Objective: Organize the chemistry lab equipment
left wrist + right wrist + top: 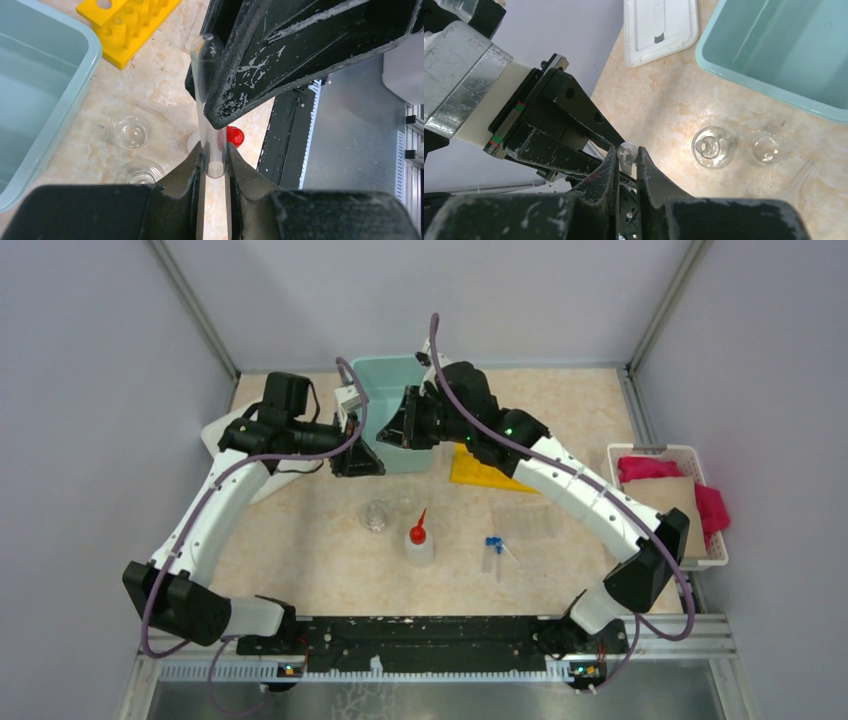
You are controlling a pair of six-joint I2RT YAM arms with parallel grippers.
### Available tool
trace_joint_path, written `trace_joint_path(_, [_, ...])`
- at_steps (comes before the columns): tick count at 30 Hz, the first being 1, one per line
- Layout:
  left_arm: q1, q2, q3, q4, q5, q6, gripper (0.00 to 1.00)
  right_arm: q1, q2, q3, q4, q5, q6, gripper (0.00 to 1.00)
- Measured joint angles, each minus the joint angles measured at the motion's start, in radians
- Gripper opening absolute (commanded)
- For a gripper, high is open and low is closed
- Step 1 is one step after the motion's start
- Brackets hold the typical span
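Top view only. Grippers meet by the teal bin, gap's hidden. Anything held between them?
Observer: Yes. A clear tube. The left gripper is shut on one end.
Operator: Right one on it too?
Observer: Yes. The right gripper pinches the tube's rounded tip.
Operator: Capped?
Observer: No blue cap shows. The end in the left gripper looks open.

The right arm (585,495) hides perhaps half the yellow rack (472,473).
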Motion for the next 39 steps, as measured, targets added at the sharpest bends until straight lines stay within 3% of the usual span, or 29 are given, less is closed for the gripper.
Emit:
trace_joint_path(2, [0.0,0.0,0.0,-0.002,0.008,0.003,0.06,-0.003,0.0,0.009,-0.011,-0.006,-0.01,0.02])
trace_joint_path(5, [0.0,0.0,0.0,-0.002,0.02,0.007,0.06,-0.005,0.0,0.023,-0.032,-0.014,-0.024,0.2])
trace_joint_path(8, [0.0,0.0,0.0,-0.006,0.024,0.015,0.05,-0.007,0.0,0.025,-0.039,-0.023,-0.037,0.29])
trace_joint_path(18, [0.0,0.0,0.0,-0.035,0.024,0.022,0.06,-0.019,0.016,0.045,-0.049,-0.045,-0.056,0.26])
trace_joint_path(22, [0.0,0.0,0.0,-0.043,0.023,0.022,0.06,-0.019,0.025,0.046,-0.047,-0.055,-0.054,0.2])
trace_joint_path(26, [0.0,0.005,0.0,-0.05,0.019,0.022,0.07,-0.019,0.038,0.051,-0.04,-0.07,-0.047,0.08])
trace_joint_path(27, [0.0,0.007,0.0,-0.051,0.018,0.022,0.12,-0.019,0.039,0.051,-0.04,-0.071,-0.045,0.05])
trace_joint_path(28, [0.0,0.008,0.0,-0.051,0.016,0.022,0.28,-0.019,0.04,0.052,-0.041,-0.071,-0.045,0.02])
trace_joint_path(29, [0.0,0.008,0.0,-0.051,0.015,0.022,0.55,-0.02,0.041,0.054,-0.043,-0.071,-0.045,0.0])
trace_joint_path(30, [0.0,0.009,0.0,-0.05,0.014,0.021,0.87,-0.022,0.043,0.058,-0.048,-0.068,-0.045,0.0])
trace_joint_path(31, [0.0,0.009,0.0,-0.046,0.008,0.022,0.97,-0.022,0.043,0.062,-0.056,-0.059,-0.048,0.0])
trace_joint_path(39, [0.0,0.018,0.017,-0.032,-0.127,-0.038,0.99,-0.057,-0.008,0.042,-0.21,0.22,-0.105,0.0])
